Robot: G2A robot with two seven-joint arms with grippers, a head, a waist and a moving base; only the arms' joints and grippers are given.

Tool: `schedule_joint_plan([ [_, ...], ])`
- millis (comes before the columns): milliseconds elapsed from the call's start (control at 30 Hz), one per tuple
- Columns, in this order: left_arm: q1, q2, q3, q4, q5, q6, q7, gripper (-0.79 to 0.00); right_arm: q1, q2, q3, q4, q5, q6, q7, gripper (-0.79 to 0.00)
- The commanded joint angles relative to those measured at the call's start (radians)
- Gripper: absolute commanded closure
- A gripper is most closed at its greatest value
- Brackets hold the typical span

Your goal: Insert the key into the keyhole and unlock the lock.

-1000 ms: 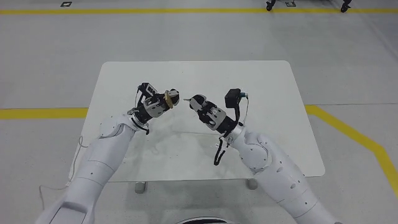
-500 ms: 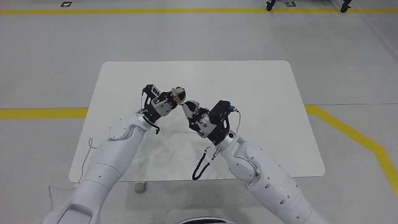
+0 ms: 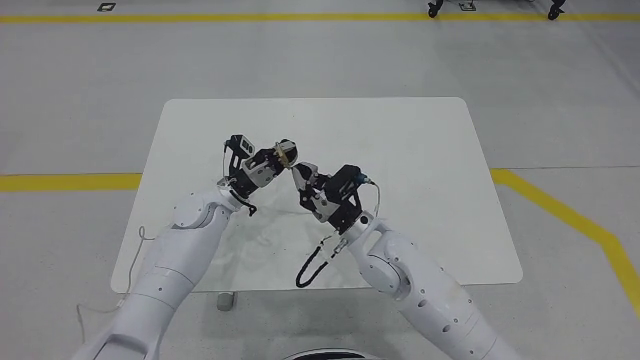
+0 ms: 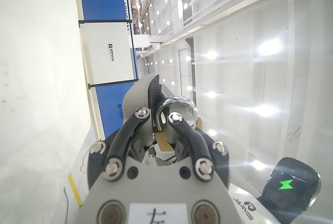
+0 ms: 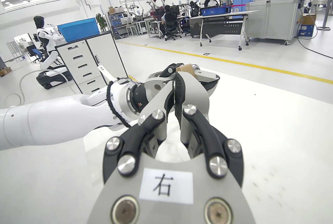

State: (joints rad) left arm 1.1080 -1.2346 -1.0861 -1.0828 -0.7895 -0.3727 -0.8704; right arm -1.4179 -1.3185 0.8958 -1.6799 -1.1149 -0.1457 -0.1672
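Observation:
A brass padlock (image 3: 286,150) with a silver shackle (image 4: 179,103) is held above the middle of the white table (image 3: 430,140), with my left gripper (image 3: 281,156) shut on its shackle. My right gripper (image 3: 301,173) is shut just to the right of it, its tips right at the padlock's near-right side. The key is hidden between the right fingers (image 5: 192,89), which are pressed together. In the right wrist view the padlock (image 5: 185,68) peeks out just past my right gripper (image 5: 178,84). I cannot tell whether the key tip is inside the keyhole.
Both grippers hang over the table's middle, with bare tabletop on all sides. A black cable (image 3: 318,258) loops under the right forearm. Yellow floor tape (image 3: 300,17) runs beyond the far edge.
My right gripper has moved left toward the padlock and closed the gap. The left gripper shifted slightly right with the padlock. Both stayed shut.

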Motion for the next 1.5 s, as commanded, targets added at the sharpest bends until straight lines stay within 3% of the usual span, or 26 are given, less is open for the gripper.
schedule_joint_plan([
  [0,0.000,-0.001,-0.001,-0.001,0.010,0.000,0.000,0.000,0.001,-0.001,0.000,0.001,-0.004,0.010,0.000,0.000],
  [733,0.003,-0.013,-0.014,0.006,0.023,0.016,-0.008,0.000,-0.003,-0.022,-0.031,-0.002,-0.164,0.168,-0.017,0.000],
  [933,0.002,-0.017,-0.014,0.014,0.007,0.058,-0.019,0.000,-0.005,-0.029,-0.058,0.003,-0.261,0.233,-0.015,0.000],
  [1467,0.007,-0.024,-0.027,0.016,0.003,0.066,-0.026,0.000,0.003,-0.051,-0.083,0.028,-0.325,0.310,-0.010,0.000],
])
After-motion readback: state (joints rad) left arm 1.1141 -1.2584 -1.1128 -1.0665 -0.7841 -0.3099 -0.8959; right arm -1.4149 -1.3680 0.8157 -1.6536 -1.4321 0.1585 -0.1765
